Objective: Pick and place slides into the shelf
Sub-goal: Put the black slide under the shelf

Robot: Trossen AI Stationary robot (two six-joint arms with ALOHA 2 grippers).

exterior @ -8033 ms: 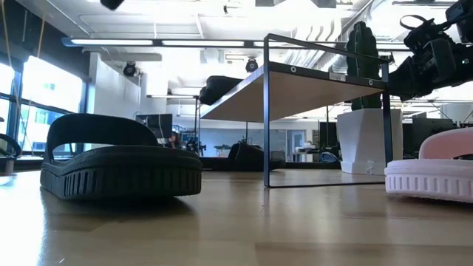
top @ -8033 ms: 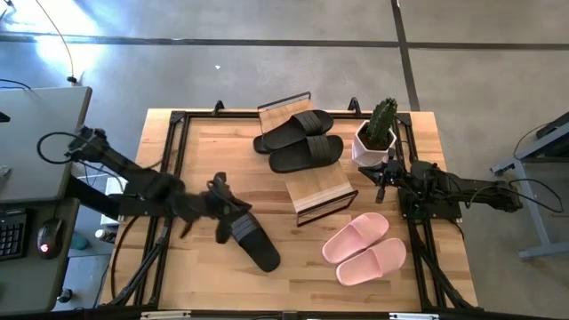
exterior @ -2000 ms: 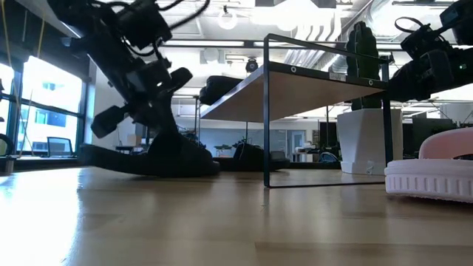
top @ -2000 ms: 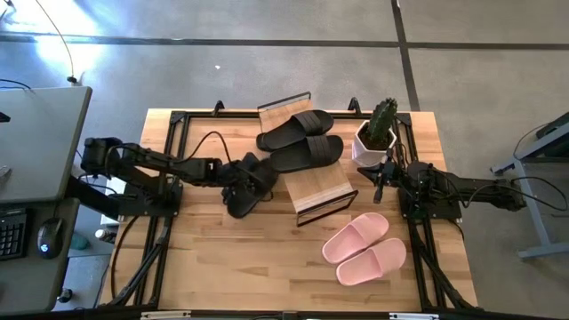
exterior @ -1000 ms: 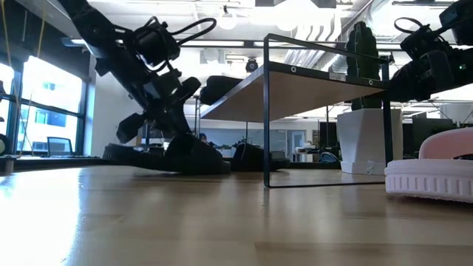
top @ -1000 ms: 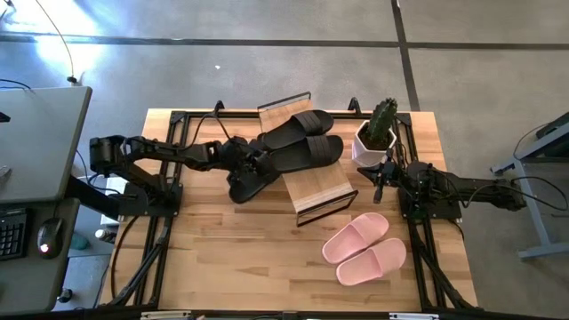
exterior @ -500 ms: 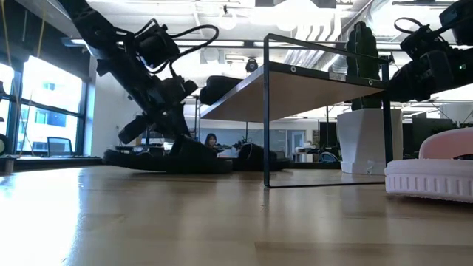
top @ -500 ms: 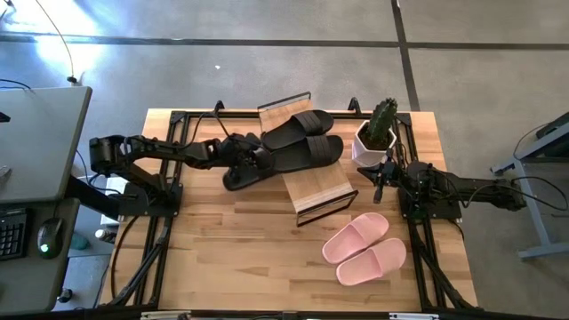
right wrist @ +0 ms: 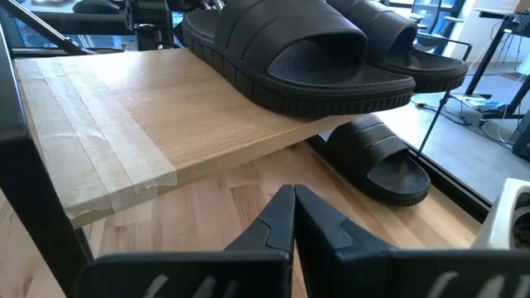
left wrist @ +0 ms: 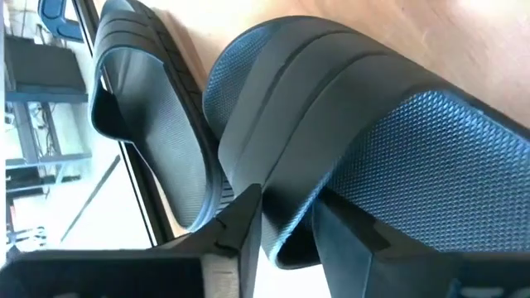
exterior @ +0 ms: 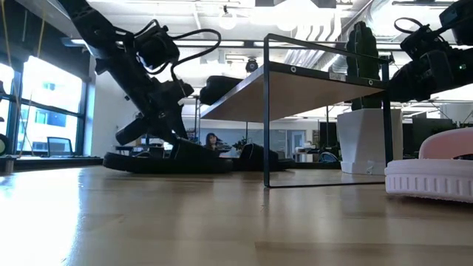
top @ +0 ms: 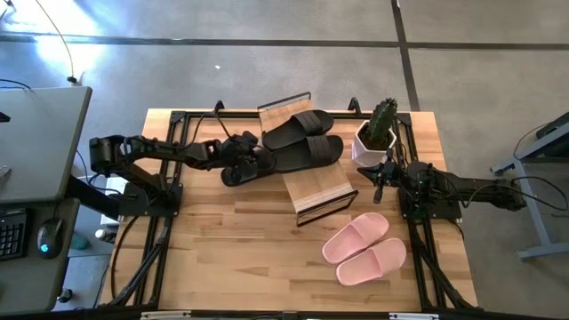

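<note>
Your matte black slide sandal with the wide textured strap (top: 242, 170) lies flat on the wooden worktop (top: 222, 258), just left of the slanted rack with a single light wooden board in a thin black frame (top: 322, 194), with its toe toward the gap under the board. I judge it is kept low and level so that it can slip under the board rather than onto it.

The left claw (top: 252, 162) is starting to open on that slide: in its wrist view both dark fingers (left wrist: 236, 223) straddle the edge of the strap, one inside, one outside. Another black slide (left wrist: 145, 141) lies just beyond, in under the rack.

The board already carries a pair of black slides (top: 300, 140), which is probably why this one goes underneath. The pale pink pair (top: 364, 248) waits on the near right of the worktop, well apart from the rack.

Your right claw (top: 382, 182) hangs idle beside the white pot with the cactus (top: 377, 133), right of the rack, its fingers pressed together on nothing.
</note>
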